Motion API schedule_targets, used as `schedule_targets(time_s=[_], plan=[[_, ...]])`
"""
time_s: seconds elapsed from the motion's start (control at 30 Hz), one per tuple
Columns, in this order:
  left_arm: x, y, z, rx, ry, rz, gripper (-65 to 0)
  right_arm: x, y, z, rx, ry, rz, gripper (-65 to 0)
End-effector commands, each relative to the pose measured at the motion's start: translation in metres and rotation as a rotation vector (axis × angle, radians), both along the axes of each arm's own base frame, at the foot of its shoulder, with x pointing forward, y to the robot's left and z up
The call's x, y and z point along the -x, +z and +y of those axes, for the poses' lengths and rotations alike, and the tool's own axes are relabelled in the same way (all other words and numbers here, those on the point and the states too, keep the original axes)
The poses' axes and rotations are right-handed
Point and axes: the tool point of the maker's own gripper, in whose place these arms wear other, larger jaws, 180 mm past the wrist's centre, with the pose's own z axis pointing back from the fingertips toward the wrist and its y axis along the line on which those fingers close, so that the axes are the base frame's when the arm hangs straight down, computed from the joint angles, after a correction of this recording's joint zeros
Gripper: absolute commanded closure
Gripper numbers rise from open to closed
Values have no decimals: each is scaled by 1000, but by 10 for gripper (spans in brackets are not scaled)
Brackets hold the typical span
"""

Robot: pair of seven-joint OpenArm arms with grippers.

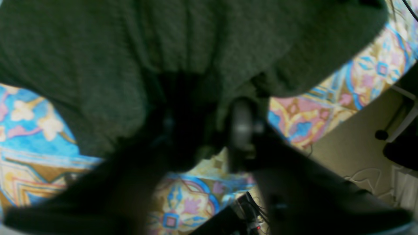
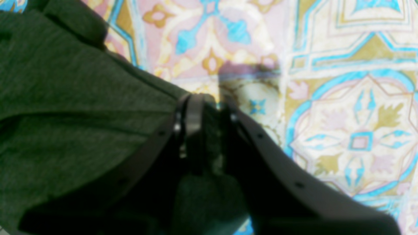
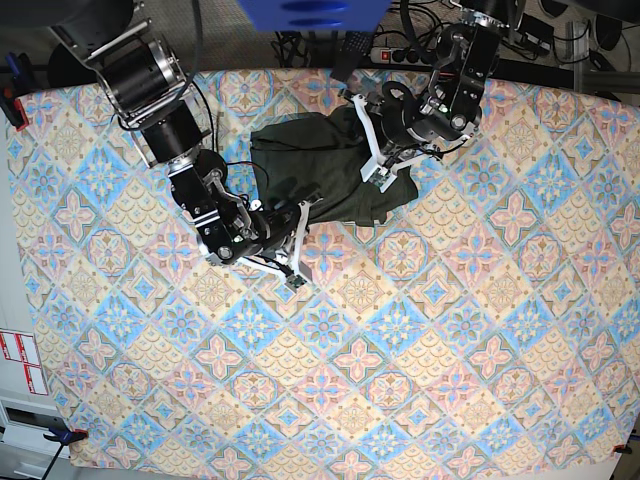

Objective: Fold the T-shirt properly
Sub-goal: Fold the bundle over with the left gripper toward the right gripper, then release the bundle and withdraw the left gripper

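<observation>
The T-shirt (image 3: 320, 165) is dark olive-green and lies bunched at the back middle of the patterned tablecloth (image 3: 450, 350). My left gripper (image 3: 388, 182) is at the shirt's right edge. In the left wrist view it (image 1: 205, 124) is closing on gathered fabric of the shirt (image 1: 163, 49), which drapes over the fingers. My right gripper (image 3: 303, 208) is at the shirt's lower left edge. In the right wrist view it (image 2: 210, 107) is shut on the hem of the shirt (image 2: 65, 98), low over the cloth.
Cables and a power strip (image 3: 400, 50) lie behind the table's back edge, and a blue object (image 3: 310, 12) is at the top. The left wrist view shows the table edge and the floor (image 1: 352, 147) on its right. The tablecloth stretches bare in front of the shirt.
</observation>
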Motion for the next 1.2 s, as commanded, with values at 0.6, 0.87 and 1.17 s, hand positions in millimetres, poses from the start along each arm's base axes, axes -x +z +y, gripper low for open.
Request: schedule_targets(time_s=[0.6, 0.87, 1.17], plan=[[-63, -26, 0, -92, -56, -54, -109, 49, -14, -66, 106, 15, 16, -78], [-100, -9, 3, -196, -121, -172, -112, 73, -14, -79, 122, 36, 20, -78], [-139, 14, 12, -252, -121, -267, -114, 87, -10, -81, 119, 58, 11, -78]])
